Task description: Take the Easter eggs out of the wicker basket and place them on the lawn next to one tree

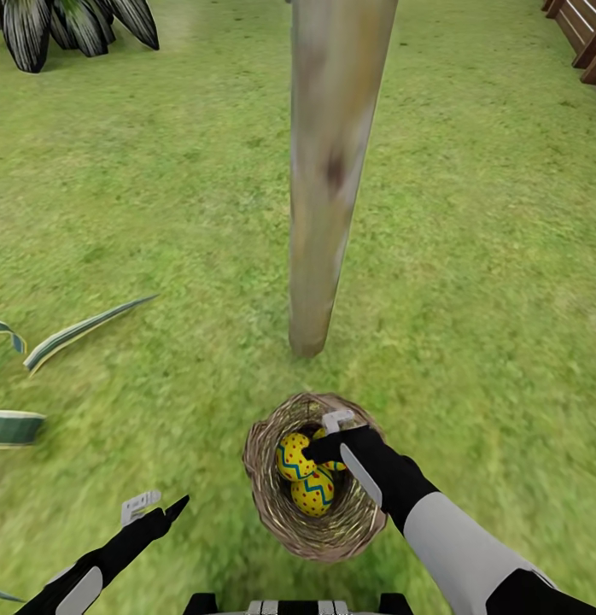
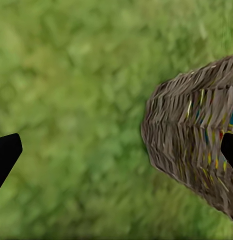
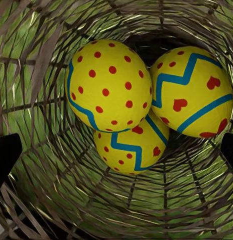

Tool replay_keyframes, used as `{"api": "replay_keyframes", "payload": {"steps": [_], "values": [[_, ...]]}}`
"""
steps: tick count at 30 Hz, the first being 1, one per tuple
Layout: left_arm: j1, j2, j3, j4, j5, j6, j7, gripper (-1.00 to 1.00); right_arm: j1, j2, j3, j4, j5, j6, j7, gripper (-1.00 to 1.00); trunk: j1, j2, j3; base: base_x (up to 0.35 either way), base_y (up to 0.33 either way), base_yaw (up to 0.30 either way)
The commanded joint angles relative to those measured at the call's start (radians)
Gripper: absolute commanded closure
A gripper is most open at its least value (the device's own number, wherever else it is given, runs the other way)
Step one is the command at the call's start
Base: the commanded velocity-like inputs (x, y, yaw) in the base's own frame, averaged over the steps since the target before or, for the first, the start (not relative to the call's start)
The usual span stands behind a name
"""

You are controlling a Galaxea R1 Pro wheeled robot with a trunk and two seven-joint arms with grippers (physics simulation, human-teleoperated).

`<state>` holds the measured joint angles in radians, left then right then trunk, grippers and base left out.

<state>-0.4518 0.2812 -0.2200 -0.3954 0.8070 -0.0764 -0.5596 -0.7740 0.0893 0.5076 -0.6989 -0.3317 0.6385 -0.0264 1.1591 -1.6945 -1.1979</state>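
Three yellow Easter eggs lie together in the wicker basket (image 1: 277, 512) on the lawn (image 1: 161, 213). The right wrist view shows a red-dotted egg (image 3: 109, 85), an egg with hearts (image 3: 194, 92) and a zigzag-banded egg (image 3: 131, 150) beneath them. My right gripper (image 1: 324, 436) is open and reaches into the basket mouth just above the eggs, its fingertips (image 3: 6, 155) wide apart and touching none. My left gripper (image 1: 157, 508) hovers open over grass to the left of the basket (image 2: 191, 150). The pale trunk of the tree (image 1: 328, 188) rises just beyond the basket.
A dark-leaved plant (image 1: 67, 26) stands at the far left. Long striped leaves (image 1: 84, 329) reach in from the left edge. A wooden fence (image 1: 584, 34) shows at the far right corner. Open grass surrounds the trunk's base (image 1: 308, 342).
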Motion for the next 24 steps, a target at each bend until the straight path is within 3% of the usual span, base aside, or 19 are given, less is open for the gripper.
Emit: {"api": "replay_keyframes", "payload": {"steps": [1,24], "values": [[-0.001,0.001,-0.008,0.001,0.006,-0.008,0.000,-1.00,-0.001,0.000,0.003,0.002,-0.004,0.004,-0.003,-1.00,0.004,-0.008,-0.004,0.000,0.000,0.000],[-0.001,0.001,-0.009,0.001,0.006,-0.007,-0.002,-1.00,-0.001,0.000,0.005,0.019,-0.004,0.003,-0.003,-1.00,0.092,-0.169,-0.076,0.000,0.000,0.000]]}}
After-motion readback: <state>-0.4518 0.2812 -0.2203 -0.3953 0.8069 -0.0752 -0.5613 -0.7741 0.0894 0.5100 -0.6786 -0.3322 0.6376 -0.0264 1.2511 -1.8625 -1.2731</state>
